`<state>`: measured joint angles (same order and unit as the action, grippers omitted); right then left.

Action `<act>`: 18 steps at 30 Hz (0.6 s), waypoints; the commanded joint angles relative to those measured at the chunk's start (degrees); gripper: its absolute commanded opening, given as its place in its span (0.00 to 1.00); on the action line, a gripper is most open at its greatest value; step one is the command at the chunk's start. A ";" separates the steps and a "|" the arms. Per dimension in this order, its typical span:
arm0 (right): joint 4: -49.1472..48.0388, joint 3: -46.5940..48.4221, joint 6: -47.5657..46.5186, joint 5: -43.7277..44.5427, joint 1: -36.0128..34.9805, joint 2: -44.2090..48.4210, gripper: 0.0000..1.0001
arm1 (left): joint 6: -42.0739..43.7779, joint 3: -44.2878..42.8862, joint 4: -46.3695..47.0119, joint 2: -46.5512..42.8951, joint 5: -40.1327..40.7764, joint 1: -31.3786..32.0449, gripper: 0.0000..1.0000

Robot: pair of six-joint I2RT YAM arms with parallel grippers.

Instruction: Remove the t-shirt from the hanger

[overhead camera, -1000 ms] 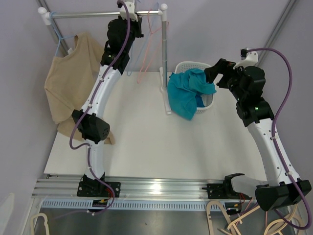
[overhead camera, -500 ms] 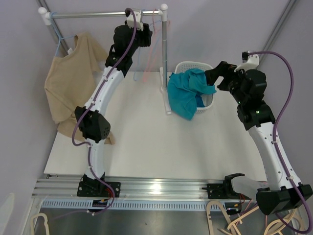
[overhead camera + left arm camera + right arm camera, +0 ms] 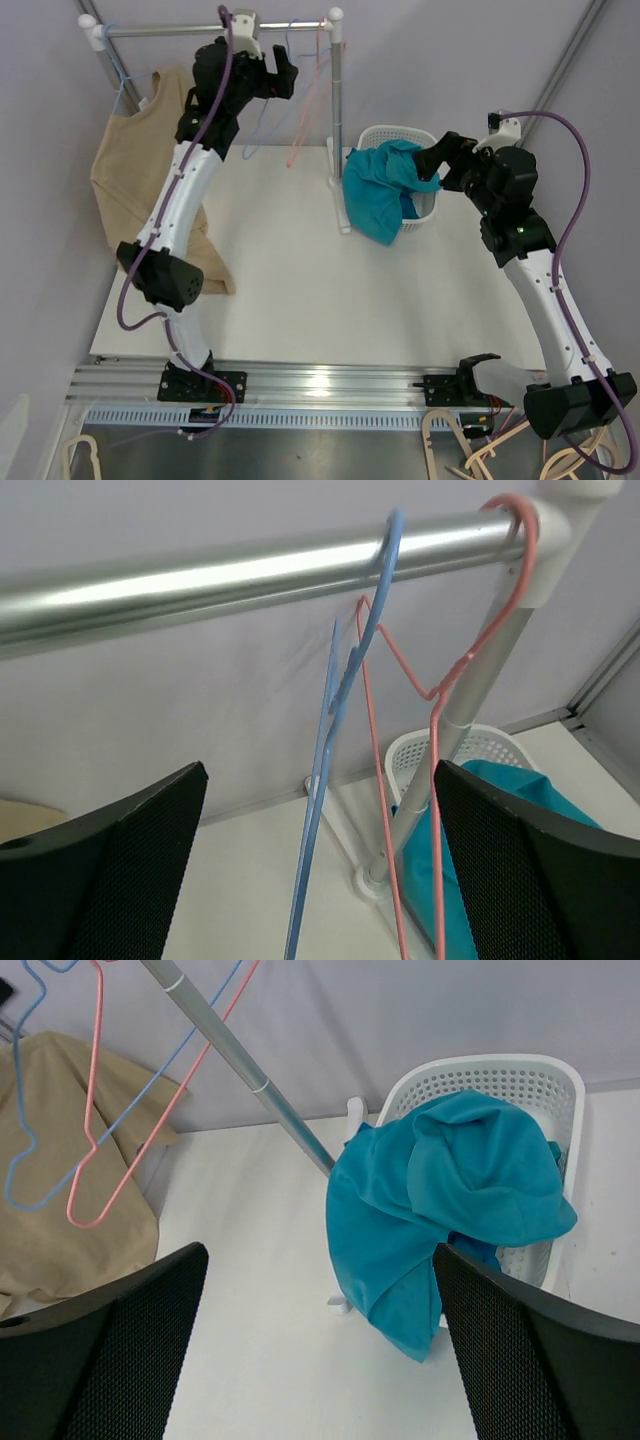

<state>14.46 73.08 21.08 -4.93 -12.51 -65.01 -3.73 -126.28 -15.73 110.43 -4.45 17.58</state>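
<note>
Left gripper now opened, shifted left, blue hanger hanging free

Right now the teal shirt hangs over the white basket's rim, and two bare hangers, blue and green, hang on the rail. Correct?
No hanger is green: the left wrist view shows a blue hanger and a pink hanger hooked on the rail. The teal shirt does hang over the white basket's rim.
</note>
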 commanded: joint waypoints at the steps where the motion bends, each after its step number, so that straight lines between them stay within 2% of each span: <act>1: -3.29 -0.92 1.50 -1.49 0.03 1.38 1.00 | -4.00 1.12 -3.87 -8.55 -5.83 -2.64 0.99; 8: -3.38 -2.33 1.68 -2.28 -0.06 1.73 0.99 | -3.92 5.78 -7.30 -17.52 -0.92 -4.22 0.99; 14: -4.61 -2.24 1.77 -4.21 -0.14 0.94 1.00 | -5.59 1.65 -15.46 -19.46 -0.57 -12.74 0.99; 18: -5.40 -1.36 1.60 -5.35 -0.23 -1.07 0.99 | -1.29 2.88 -17.14 -20.78 1.72 -16.79 0.97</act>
<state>12.14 70.72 22.48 -8.45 -12.53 -65.17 -7.25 -122.78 -28.93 91.70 -4.86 2.74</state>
